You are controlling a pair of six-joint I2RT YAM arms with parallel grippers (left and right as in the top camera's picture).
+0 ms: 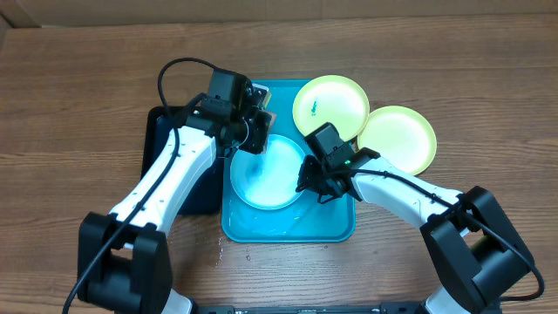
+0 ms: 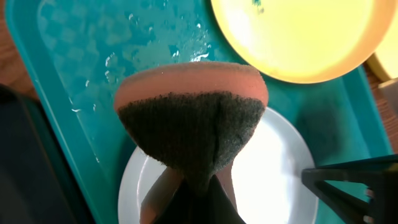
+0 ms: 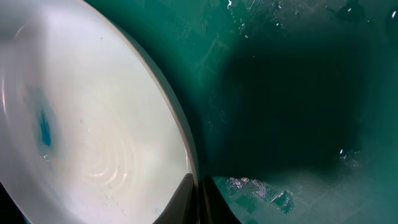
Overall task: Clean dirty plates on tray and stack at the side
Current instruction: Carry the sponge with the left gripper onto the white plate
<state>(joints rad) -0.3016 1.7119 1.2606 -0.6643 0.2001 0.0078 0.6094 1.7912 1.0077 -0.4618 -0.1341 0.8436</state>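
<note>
Straight to the middle of the tabletop [image 1: 78,70]: finds the tray [image 1: 336,228] lying flat, long axis running from the far edge toward the near edge, short sides facing those two edges. Shows water [image 2: 115,62] beaded across its floor.

Down into the near half of the tray now, and picks out the light blue plate [image 1: 266,179], round and face up, with a small blue smear [image 3: 45,127] on its pale centre. Nips that plate's right rim between the right jaws, closed tight on the edge, with the rim running up between the two fingers. Cannot tell whether lifted or resting flat.

Across to the other side: clamps the sponge [image 2: 191,118] in the left jaws, squeezed hard enough to fold it into a fan, orange layer on the far side, dark scouring face toward the wrist camera. Hangs it over the plate's far left rim. Cannot tell whether touching.

Catches one yellow-green plate [image 1: 330,103] at the tray's far right corner, overhanging the rim, with a tiny blue-green mark near its middle. Puts the second yellow-green plate [image 1: 399,138] on the bare tabletop just right of the tray, meeting the first at its edge. Tucks a black tray [image 1: 161,148] just beside the tray's left edge, mostly under the left arm.
</note>
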